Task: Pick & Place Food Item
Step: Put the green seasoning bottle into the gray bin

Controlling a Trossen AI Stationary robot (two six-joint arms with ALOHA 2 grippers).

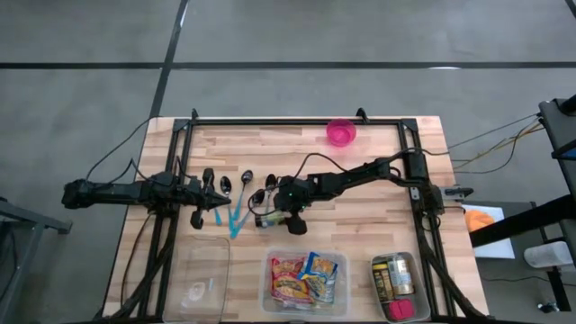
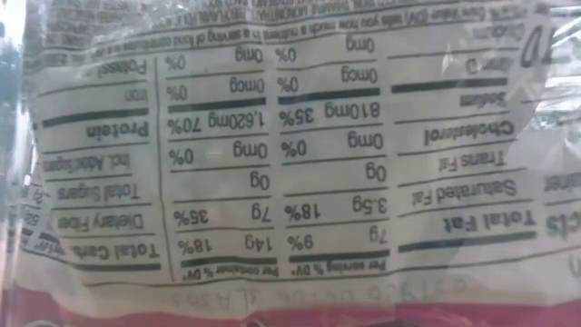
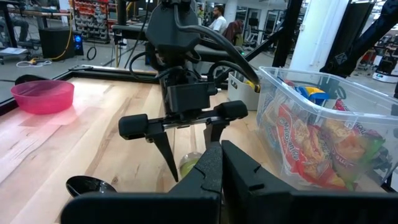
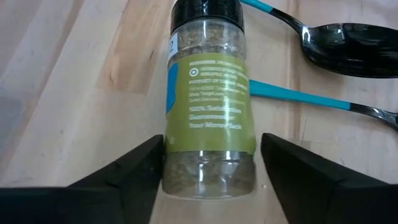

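1. High view: the right gripper [image 1: 281, 214] reached mid-table over a lying spice jar [image 1: 267, 219]; the left gripper [image 1: 209, 200], pinched shut, waited beside the spoons [image 1: 236, 200].
2. Right wrist view: fingers [image 4: 134, 171] straddled the jar [image 4: 208, 102], spread, not clamping; a squeeze so near its base could roll it free.
3. Low view: a food packet [image 2: 290, 154] blocked everything.

Beside my right hand [image 1: 277, 216] I count one spice jar [image 4: 210, 99] and five spoons [image 1: 236, 205] on the surface [image 1: 360, 202]; farther off, one pink bowl [image 1: 340, 133], two filled bins [image 1: 304, 281] and one clear empty bin [image 1: 198, 274].
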